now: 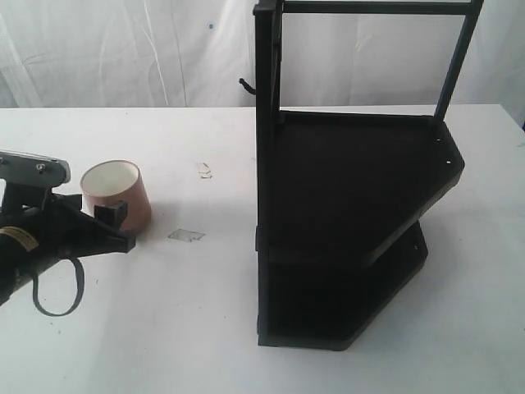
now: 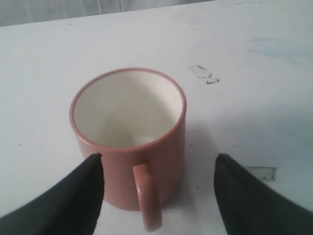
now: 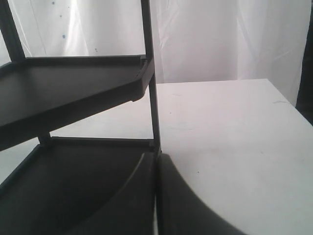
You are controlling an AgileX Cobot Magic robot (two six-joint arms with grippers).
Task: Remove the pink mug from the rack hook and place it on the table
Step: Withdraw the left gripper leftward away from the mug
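Observation:
The pink mug [image 1: 120,195] stands upright on the white table [image 1: 189,320], mouth up and white inside. In the left wrist view the mug [image 2: 117,178] turns its handle toward the camera. My left gripper [image 1: 116,227] [image 2: 160,159] is open, its black fingers [image 2: 80,193] spread wide at the mug's near side. One tip is right by the mug wall and the other stands well apart from it. The rack hook [image 1: 246,84] juts bare from the post of the black rack [image 1: 353,189]. My right gripper [image 3: 156,157] is shut and holds nothing, close to the rack's lower shelf; the exterior view does not show it.
A piece of clear tape [image 1: 186,235] [image 2: 261,172] lies on the table just right of the mug. A small scrap [image 1: 204,170] [image 2: 203,74] lies farther back. The tall two-shelf rack fills the middle and right. White curtains hang behind the table.

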